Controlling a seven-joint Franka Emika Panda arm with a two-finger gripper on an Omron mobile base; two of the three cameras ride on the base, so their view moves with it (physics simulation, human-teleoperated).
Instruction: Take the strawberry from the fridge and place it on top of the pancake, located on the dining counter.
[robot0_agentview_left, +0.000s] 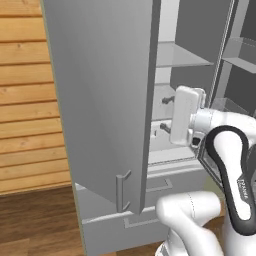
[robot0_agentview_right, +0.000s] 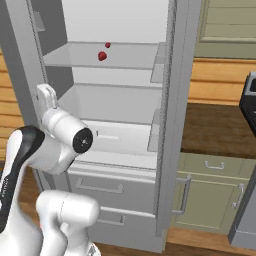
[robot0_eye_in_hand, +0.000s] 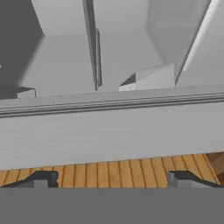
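the fridge stands with both doors swung open, white shelves showing. the strawberry sits on an upper shelf, towards its back. the gripper is lower down, at the front of the fridge by the left door. its jaws are spread wide and hold nothing, with the plank wall between them.

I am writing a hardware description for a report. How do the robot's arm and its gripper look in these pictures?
The arm is glossy white with rounded segments and dark black joint bands; one band carries small pale lettering, too small to read. A round black cap closes one joint in the right base view. The hand is a white blocky body; the gripper ends in two small dark fingertips.
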